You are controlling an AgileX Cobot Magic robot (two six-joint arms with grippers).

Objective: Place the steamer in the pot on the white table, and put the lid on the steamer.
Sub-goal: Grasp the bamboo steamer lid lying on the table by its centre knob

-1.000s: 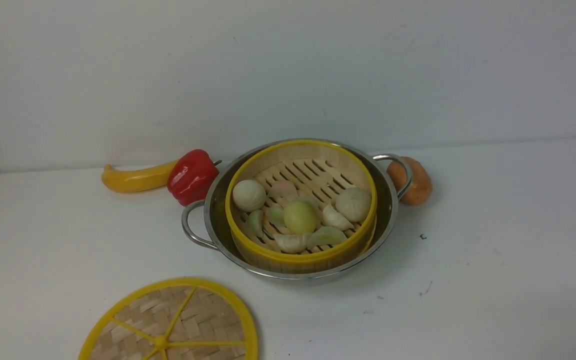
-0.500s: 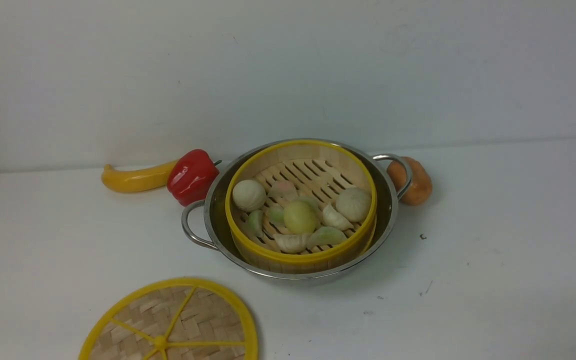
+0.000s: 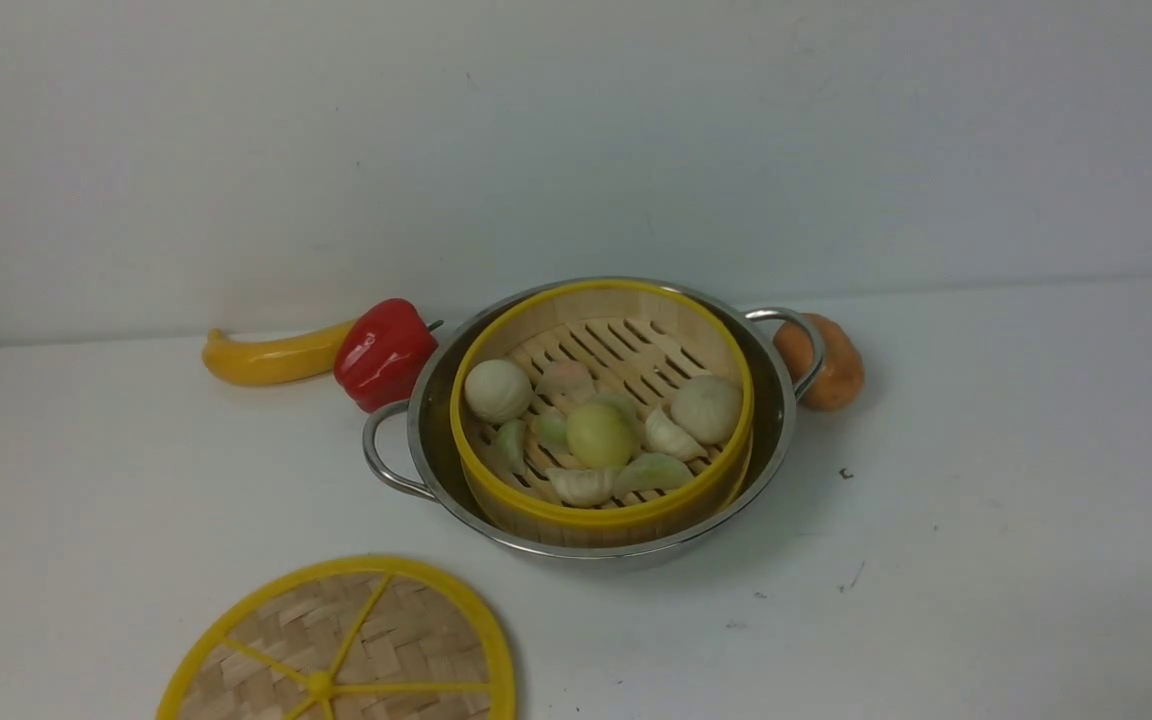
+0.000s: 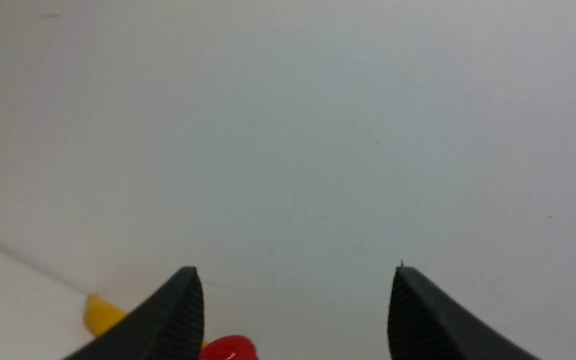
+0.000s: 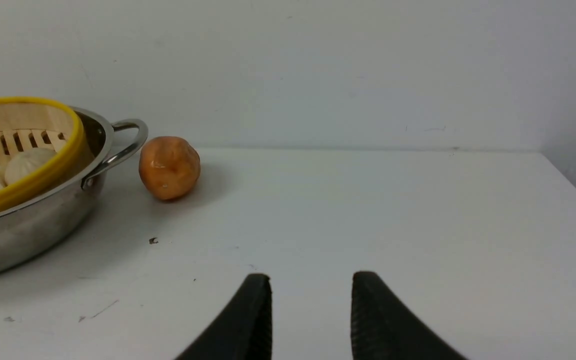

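The steamer (image 3: 636,350) sits in the pot (image 3: 774,420), so our left gripper (image 4: 295,270), spread wide, and right gripper (image 5: 312,275), half spread, wait empty for the lid (image 3: 356,650) lying near left.

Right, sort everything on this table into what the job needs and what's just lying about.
Belongs to the job:
steamer, already sitting in the pot
lid, still flat on the white table

Just lying about:
banana
red pepper
orange-brown vegetable
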